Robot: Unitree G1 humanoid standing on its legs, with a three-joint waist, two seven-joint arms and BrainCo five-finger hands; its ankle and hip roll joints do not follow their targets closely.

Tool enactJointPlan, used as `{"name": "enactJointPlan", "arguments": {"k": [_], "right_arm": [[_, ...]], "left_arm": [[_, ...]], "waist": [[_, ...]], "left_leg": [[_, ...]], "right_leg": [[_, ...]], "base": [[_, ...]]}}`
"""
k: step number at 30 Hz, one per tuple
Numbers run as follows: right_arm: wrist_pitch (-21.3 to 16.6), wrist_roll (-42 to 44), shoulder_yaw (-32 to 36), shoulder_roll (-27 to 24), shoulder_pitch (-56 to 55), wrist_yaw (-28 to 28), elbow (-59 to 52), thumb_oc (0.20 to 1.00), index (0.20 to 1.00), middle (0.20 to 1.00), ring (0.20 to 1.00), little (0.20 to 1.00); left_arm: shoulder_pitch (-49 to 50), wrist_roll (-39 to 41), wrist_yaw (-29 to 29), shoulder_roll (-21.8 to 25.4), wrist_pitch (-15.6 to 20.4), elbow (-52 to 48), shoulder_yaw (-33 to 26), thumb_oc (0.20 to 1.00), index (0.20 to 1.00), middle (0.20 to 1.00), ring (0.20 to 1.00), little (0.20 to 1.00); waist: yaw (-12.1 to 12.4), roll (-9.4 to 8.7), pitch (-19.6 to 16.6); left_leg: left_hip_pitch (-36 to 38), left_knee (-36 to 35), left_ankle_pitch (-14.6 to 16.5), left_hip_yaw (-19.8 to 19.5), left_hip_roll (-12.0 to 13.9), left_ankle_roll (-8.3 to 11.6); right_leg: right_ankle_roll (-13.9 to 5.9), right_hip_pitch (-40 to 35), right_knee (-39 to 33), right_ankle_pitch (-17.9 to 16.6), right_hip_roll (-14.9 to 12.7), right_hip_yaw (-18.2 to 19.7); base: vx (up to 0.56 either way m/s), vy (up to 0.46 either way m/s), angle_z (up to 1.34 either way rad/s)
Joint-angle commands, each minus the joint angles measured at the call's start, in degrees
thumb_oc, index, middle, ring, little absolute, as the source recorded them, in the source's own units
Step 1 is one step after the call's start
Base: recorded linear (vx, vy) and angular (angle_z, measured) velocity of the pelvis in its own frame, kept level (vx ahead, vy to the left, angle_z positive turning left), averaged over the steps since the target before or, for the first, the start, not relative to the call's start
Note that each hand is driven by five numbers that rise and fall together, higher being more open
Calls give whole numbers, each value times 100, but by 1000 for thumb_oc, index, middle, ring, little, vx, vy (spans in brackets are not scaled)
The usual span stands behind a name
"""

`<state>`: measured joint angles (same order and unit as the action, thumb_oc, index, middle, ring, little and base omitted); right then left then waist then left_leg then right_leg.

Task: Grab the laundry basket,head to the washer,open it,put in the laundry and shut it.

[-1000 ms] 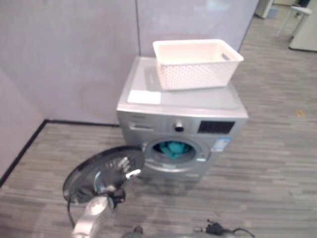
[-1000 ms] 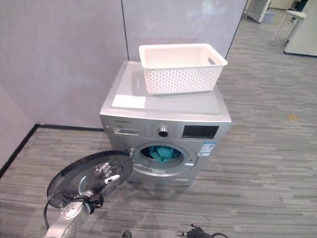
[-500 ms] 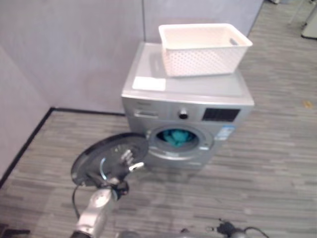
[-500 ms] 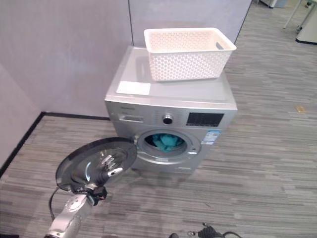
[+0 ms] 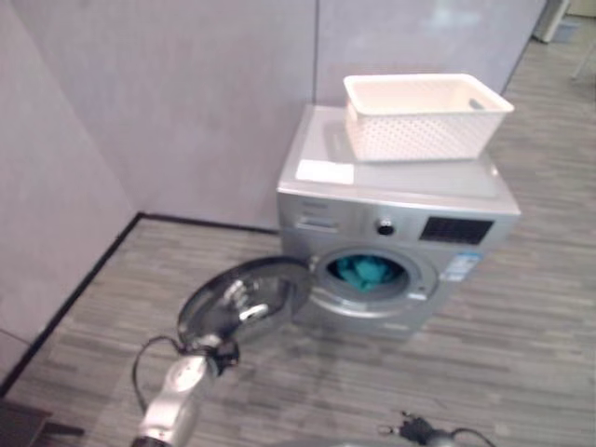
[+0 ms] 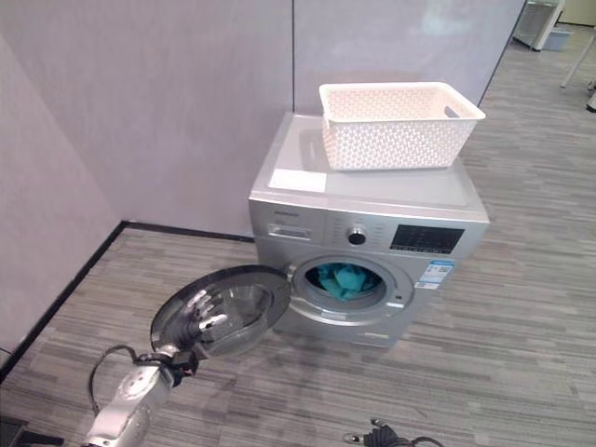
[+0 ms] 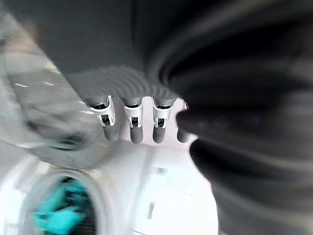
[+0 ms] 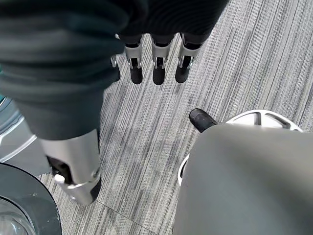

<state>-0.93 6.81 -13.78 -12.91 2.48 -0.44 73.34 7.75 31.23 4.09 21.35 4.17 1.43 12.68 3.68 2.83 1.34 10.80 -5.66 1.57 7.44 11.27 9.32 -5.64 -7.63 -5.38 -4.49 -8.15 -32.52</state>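
The laundry (image 6: 343,277) is mostly tucked inside the washer (image 6: 368,237) drum, so just a teal bit shows. The left hand (image 6: 207,319) sits against the shiny door (image 6: 223,308), reflections muddling its fingers. In the left wrist view the drum and door are smeared blurry.

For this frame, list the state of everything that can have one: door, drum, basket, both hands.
Washer door: swung wide open.
Washer drum: holds teal laundry.
Laundry basket: upright on the washer top, looks empty.
Left hand: open, fingers straight against the door.
Right hand: open, holding nothing, above the floor.
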Motion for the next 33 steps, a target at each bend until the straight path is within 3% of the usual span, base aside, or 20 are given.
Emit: {"name": "enactJointPlan", "arguments": {"k": [1,6,7,15,16,23,28,29,31,33], "right_arm": [[-18,-87,-156,230,184,128,503,1000,1000,1000,1000,1000],[6,-214,-388,344,7,275,310,1000,1000,1000,1000,1000],[51,-301,-433,298,22,306,260,1000,1000,1000,1000,1000],[183,-581,-468,47,95,537,44,1000,1000,1000,1000,1000],[196,-605,-472,17,73,575,22,1000,1000,1000,1000,1000],[204,-716,-549,-122,-80,661,-136,1000,1000,1000,1000,1000],[149,-710,-600,-166,-188,614,-316,1000,1000,1000,1000,1000],[114,-751,-685,-214,-245,597,-464,1000,1000,1000,1000,1000],[117,-751,-677,-213,-249,597,-470,1000,1000,1000,1000,1000],[92,-792,-747,-266,-272,565,-580,1000,1000,1000,1000,1000]], "left_arm": [[-164,-525,-40,284,533,-1133,-519,1000,1000,1000,1000,1000],[-256,-1856,-674,541,653,-942,-1330,1000,1000,1000,1000,1000],[-500,-2392,-845,659,500,-567,-1506,1000,1000,1000,1000,1000],[-1149,-3544,-1047,1283,29,853,-1821,1000,1000,1000,1000,1000],[-1215,-3753,-1142,1407,-26,1055,-1835,1000,1000,1000,1000,1000],[-1683,-4218,-1407,1835,-303,2336,-1574,1000,1000,1000,1000,1000],[-2122,-4310,-1632,1891,-466,3312,-1292,1000,1000,1000,1000,1000],[-2379,-4307,-1680,1930,-577,4045,-1070,1000,1000,1000,1000,1000],[-2409,-4301,-1689,1930,-562,4079,-1046,1000,1000,1000,1000,1000],[-2708,-4297,-1672,1867,-673,4913,-781,1000,1000,1000,1000,1000]], "waist": [[205,-85,-174],[155,-123,-254],[113,-121,-275],[-82,-113,-273],[-123,-89,-304],[-310,-62,-267],[-436,-66,-234],[-517,-70,-219],[-509,-71,-220],[-588,-69,-210]], "left_leg": [[-75,220,41,82,0,-307],[13,155,57,175,-1,-282],[23,151,50,206,7,-264],[38,131,-41,437,-11,-260],[96,111,60,392,23,-228],[84,90,64,531,27,-216],[36,67,61,585,29,-218],[15,66,54,631,33,-216],[13,66,54,631,33,-216],[16,66,57,669,39,-220]], "right_leg": [[24,233,444,603,-16,409],[1,166,349,584,0,479],[-2,156,334,582,11,500],[8,224,299,469,9,514],[-40,184,274,555,57,634],[-61,256,246,528,100,735],[-70,335,215,506,136,770],[-67,378,193,488,158,814],[-66,380,192,487,159,814],[-63,392,168,476,190,860]], "base": [[36,-3,-2],[42,-20,-4],[38,-27,-8],[25,-9,-10],[36,-8,-8],[33,-4,-13],[8,-3,-4],[13,-6,-8],[13,-1,-9],[21,-3,-5]]}}
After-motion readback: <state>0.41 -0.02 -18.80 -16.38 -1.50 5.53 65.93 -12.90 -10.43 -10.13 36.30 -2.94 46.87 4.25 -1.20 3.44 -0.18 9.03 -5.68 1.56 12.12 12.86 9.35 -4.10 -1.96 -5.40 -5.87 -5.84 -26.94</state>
